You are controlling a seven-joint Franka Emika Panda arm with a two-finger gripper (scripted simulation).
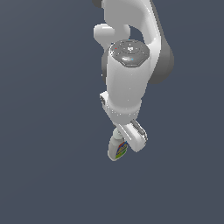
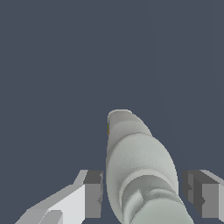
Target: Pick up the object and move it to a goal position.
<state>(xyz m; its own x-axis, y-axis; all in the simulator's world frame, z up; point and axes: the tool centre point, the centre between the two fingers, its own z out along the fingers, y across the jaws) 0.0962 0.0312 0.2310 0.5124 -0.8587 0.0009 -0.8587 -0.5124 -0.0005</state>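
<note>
the bottle (image 1: pixel 117 148) is seen just below the gripper (image 1: pixel 127 139) at the arm (image 1: pixel 127 74) tip, its labelled body hanging down and slightly tilted. in the wrist view the bottle (image 2: pixel 140 170) lies between the two fingers (image 2: pixel 92 192), cap end nearest the camera. gaps are seen on both sides, so whether it is pinched cannot be told

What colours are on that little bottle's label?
The bottle is white; its label shows green, yellow, blue and red, best seen in the exterior view.
</note>
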